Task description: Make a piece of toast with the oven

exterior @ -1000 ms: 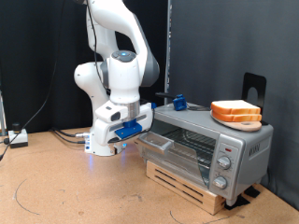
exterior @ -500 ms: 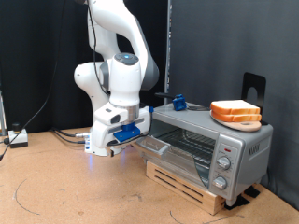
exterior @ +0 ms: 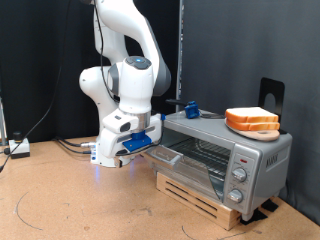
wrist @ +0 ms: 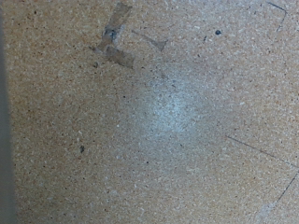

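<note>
The silver toaster oven (exterior: 245,158) stands on a wooden pallet at the exterior view's right, its glass door (exterior: 170,152) pulled partly open. Two bread slices (exterior: 252,121) with orange-tan crust lie stacked on the oven's top. My gripper (exterior: 140,143) with a blue mount sits at the door's upper edge, on the exterior view's left of the oven; the fingers are too small to read. The wrist view shows only the chipboard floor (wrist: 149,112), no fingers and no bread.
A blue object (exterior: 190,108) sits on the oven's back left corner. A black stand (exterior: 271,95) rises behind the bread. Cables and a small box (exterior: 18,148) lie at the exterior view's left. The chipboard floor (exterior: 70,200) spreads in front.
The gripper has moved slightly to the exterior view's left and down between one second ago and half a second ago, pulling the door wider. Since then nothing visibly moved.
</note>
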